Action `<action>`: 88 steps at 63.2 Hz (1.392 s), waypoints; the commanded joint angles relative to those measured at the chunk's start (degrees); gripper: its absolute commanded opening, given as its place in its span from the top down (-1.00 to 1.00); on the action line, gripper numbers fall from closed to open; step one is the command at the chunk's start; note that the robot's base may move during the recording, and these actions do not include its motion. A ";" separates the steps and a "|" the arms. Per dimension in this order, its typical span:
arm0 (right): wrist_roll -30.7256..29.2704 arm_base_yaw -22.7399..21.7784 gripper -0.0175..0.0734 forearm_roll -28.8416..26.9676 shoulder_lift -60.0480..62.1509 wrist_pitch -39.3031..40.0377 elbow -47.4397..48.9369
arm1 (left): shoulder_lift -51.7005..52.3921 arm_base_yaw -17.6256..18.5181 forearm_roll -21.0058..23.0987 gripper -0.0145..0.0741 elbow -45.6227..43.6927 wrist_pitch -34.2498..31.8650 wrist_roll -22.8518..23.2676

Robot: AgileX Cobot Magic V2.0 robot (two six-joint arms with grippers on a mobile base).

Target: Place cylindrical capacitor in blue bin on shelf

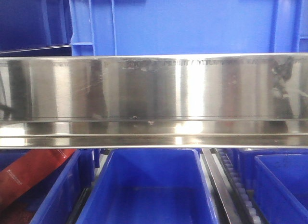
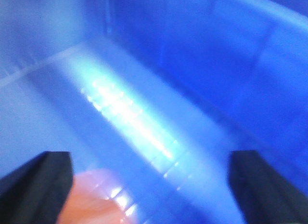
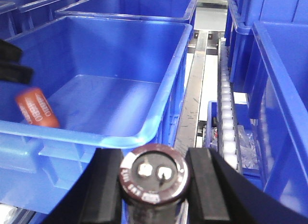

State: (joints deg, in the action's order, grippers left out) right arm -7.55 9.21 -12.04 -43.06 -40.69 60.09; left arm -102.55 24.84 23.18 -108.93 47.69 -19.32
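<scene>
The cylindrical capacitor (image 3: 154, 178), dark with white print and two metal terminals on its end face, sits between my right gripper's black fingers (image 3: 108, 185). My right gripper (image 3: 155, 181) is shut on it, just outside the near corner of a blue bin (image 3: 96, 132). In the left wrist view my left gripper (image 2: 150, 161) hangs open inside a blue bin (image 2: 202, 65), nothing between its fingers. The shelf's shiny steel rail (image 1: 154, 98) crosses the front view, where neither gripper shows.
An orange cylinder marked 4680 (image 3: 36, 108) lies on the bin floor; it shows blurred below my left fingers (image 2: 96, 200). Roller tracks (image 3: 226, 113) run right of the bin. More blue bins (image 1: 279, 185) stand on both sides and above (image 1: 183, 21).
</scene>
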 commanded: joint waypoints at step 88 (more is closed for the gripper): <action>-4.57 12.32 0.95 -0.12 -27.22 -3.28 30.32 | 68.59 -0.14 -19.00 0.92 53.77 -12.06 18.48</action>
State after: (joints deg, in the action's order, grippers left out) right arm -11.33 20.89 -12.15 -64.86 -42.99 86.00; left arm -34.77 24.74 4.27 -55.37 35.92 -1.36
